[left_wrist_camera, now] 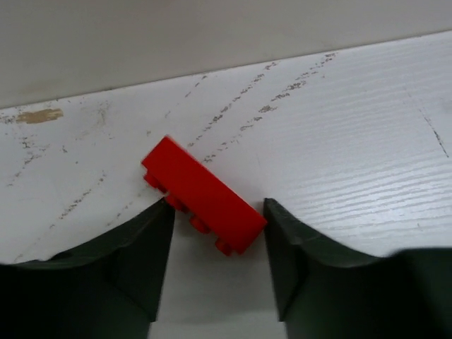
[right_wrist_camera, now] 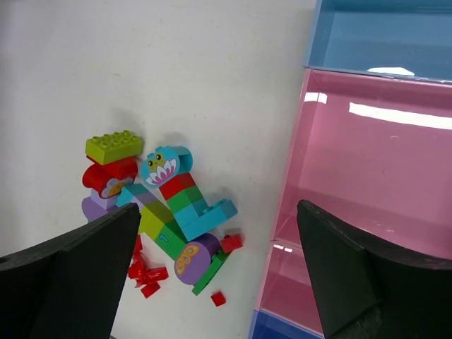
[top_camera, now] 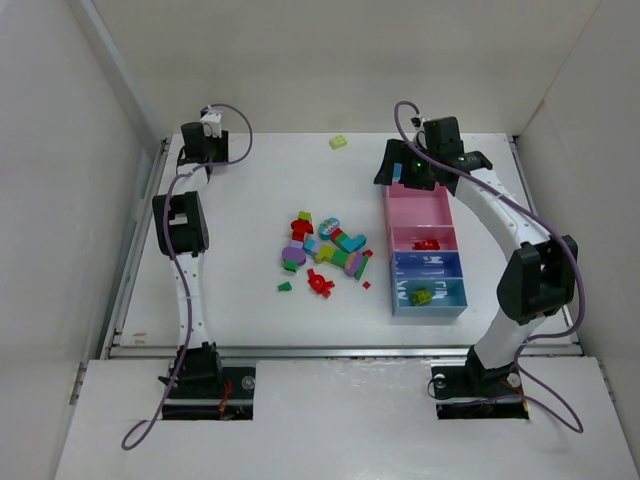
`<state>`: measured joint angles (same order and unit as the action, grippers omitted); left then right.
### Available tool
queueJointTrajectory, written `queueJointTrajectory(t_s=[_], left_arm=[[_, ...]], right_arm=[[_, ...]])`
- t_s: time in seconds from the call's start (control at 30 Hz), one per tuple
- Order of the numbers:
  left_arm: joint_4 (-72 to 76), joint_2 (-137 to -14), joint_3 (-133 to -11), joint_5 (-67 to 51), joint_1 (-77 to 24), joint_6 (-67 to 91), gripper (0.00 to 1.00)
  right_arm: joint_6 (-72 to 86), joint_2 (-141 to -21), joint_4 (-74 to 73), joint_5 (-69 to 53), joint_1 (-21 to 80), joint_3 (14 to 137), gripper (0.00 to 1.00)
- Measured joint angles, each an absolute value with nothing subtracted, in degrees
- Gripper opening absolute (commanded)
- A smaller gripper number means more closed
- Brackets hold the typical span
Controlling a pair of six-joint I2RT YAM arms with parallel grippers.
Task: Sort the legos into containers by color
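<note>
Left gripper [left_wrist_camera: 219, 212] narrow about red plastic brick [left_wrist_camera: 201, 194] at white table's [top_camera: 250, 320] far-left corner, grip unconfirmed; right gripper [right_wrist_camera: 217, 208] wide

Left arm [top_camera: 188, 280] reaches far forward, left gripper [left_wrist_camera: 219, 212] low and angled down, jaws only part-way apart. Right arm [top_camera: 495, 215] arches forward, right gripper [right_wrist_camera: 217, 208] faces down, jaws spread wide.

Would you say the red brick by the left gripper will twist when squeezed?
Probably stiff: the red brick looks like hard plastic. It lies skewed between the fingers of the left gripper, so it may twist when squeezed.
</note>
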<state>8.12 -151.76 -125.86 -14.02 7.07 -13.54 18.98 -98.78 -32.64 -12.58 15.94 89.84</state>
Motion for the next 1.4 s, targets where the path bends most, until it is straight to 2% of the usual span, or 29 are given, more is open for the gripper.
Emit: queueJointTrajectory(t_s=[0.3,0.67,0.9,1.0,1.13,1.3,1.4], left_arm=[[9.52,-150.10,-122.52,-15.88,7.07,-15.29,0.00],[10.35,-145.97,-116.92,-19.86,7.07,-19.35,0.00],[5.15,-130.63,-100.38,-37.43,4.82,-37.43,0.00],[-3.05,-123.83,-98.72,-47.29,2.74,-50.04,0.00],[-21.69,-119.42,-104.95,-58.81,-0.43,-71.33,0.00],[-43.35,-117.36,-108.01,-65.08,-4.14,-95.53,0.00],[-53.06,-117.36,-108.01,-66.35,-6.17,-104.16,0.00]], right_arm=[[18.92,-98.30,-32.56,-12.40,15.94,89.12,0.97],[18.81,-94.65,-32.32,-11.99,15.94,86.00,0.97],[15.14,-93.41,-32.60,-13.61,15.92,85.41,1.00],[10.46,-93.45,-34.24,-16.75,15.94,87.20,1.00],[-0.78,-93.08,-34.04,-20.84,17.43,89.54,1.00],[-16.19,-90.32,-30.98,-22.94,24.88,87.81,1.00],[-22.37,-89.71,-27.66,-25.47,28.45,87.53,0.98]])
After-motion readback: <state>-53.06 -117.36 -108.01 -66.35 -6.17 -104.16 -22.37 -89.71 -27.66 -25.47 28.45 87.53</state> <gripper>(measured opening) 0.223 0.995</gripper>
